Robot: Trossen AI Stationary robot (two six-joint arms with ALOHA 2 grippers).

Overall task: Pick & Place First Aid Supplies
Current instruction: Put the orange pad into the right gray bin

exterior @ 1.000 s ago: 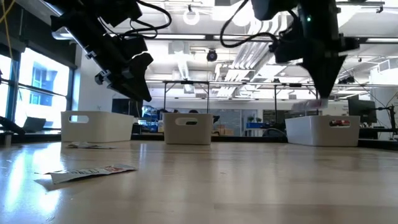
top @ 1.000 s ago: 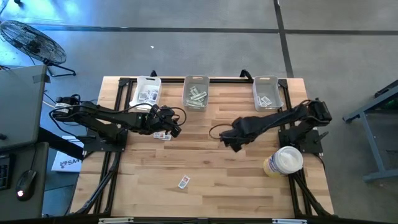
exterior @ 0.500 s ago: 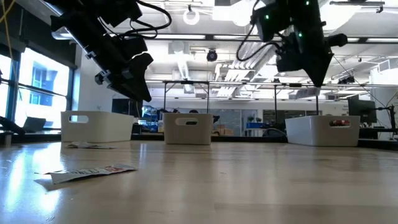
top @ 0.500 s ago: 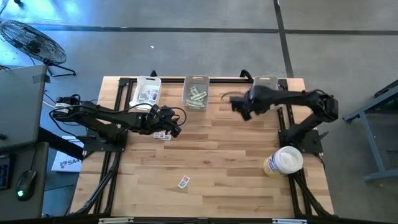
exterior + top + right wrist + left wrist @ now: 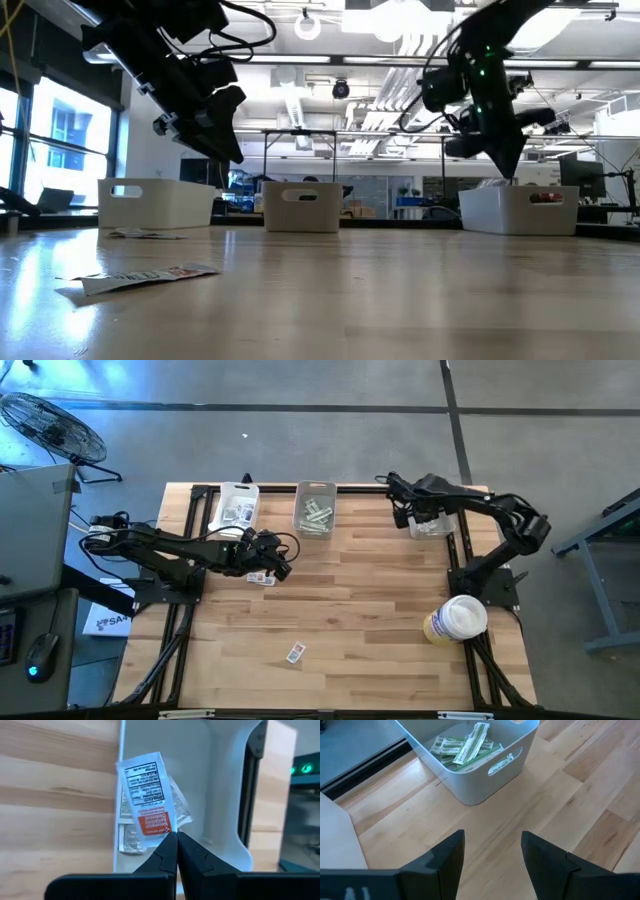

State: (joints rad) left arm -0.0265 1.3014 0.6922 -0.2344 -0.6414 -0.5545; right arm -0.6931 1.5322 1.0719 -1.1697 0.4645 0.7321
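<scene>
While my right gripper (image 5: 172, 836) is hanging over the clear bin (image 5: 428, 507) at the far right corner of the tabletop (image 5: 380, 620), its fingers are pinching together on a white packet with an orange-red band (image 5: 149, 800), which is dangling above the bin's inside. More packets (image 5: 131, 835) are lying on that bin's floor beneath it. In the level view the same gripper is pointing down just above the bin's rim.

My left gripper (image 5: 492, 851) is hovering over the left part of the tabletop, nearer the far edge, with its fingers standing apart and gripping nothing. Ahead of it the middle bin (image 5: 475, 770) is sitting at the far edge, holding pale green strips (image 5: 465, 747). Another bin (image 5: 236, 506) with white packets is sitting toward the far left corner.

One white packet with red marks (image 5: 262, 577) is lying on the wood just beside my left gripper. Another loose packet (image 5: 295, 652) is lying toward the near edge, left of the middle. A white-and-yellow tub (image 5: 456, 619) is standing by the right edge.
</scene>
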